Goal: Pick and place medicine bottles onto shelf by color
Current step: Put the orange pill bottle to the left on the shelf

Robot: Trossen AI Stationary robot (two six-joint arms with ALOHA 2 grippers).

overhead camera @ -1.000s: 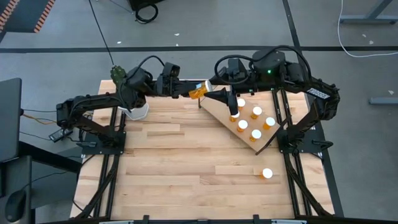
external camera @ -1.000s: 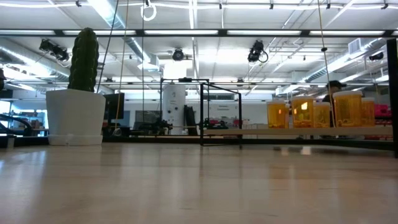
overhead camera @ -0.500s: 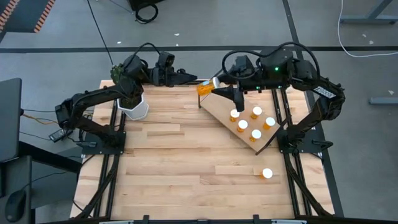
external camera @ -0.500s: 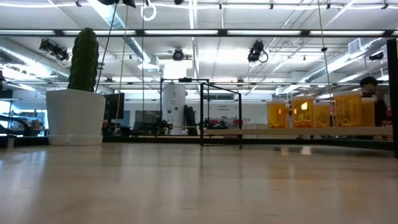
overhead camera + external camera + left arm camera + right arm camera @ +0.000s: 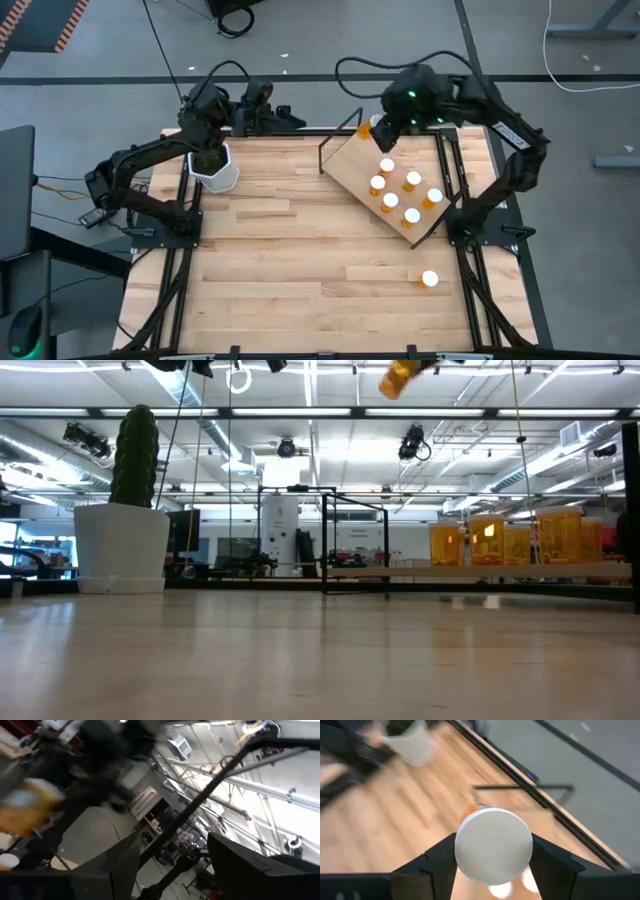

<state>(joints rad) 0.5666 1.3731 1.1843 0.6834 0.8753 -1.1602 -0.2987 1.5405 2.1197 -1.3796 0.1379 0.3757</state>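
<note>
My right gripper (image 5: 370, 128) is shut on an orange medicine bottle (image 5: 364, 128) with a white cap, above the far corner of the tilted wooden shelf (image 5: 350, 165). The bottle shows high up and tilted in the low view (image 5: 400, 375). Several orange bottles (image 5: 400, 195) stand on the shelf board with their white caps up. One more bottle (image 5: 430, 279) stands on the table at the near right. My left gripper (image 5: 290, 118) is open and empty at the table's far edge, next to the plant pot (image 5: 215, 170). My right gripper pinches the bottle between its two fingers (image 5: 440, 865) at the cap end (image 5: 493, 845). The white cap faces back toward the wrist and the orange body (image 5: 470, 811) points away, along the fingers. The bottle is lifted clear, tilted, high above the table.
A white pot with a green cactus (image 5: 125, 510) stands at the far left of the table. The shelf's black wire frame (image 5: 330, 150) rises at its far left corner. Bare slatted tabletop (image 5: 300, 270) lies between the pot, the shelf and the near edge.
Both grippers met at the bottle left of the shelf's far corner. My left gripper let go and drew back toward the table's far left. My right gripper carried the bottle toward the right and down, above the shelf's far corner.
</note>
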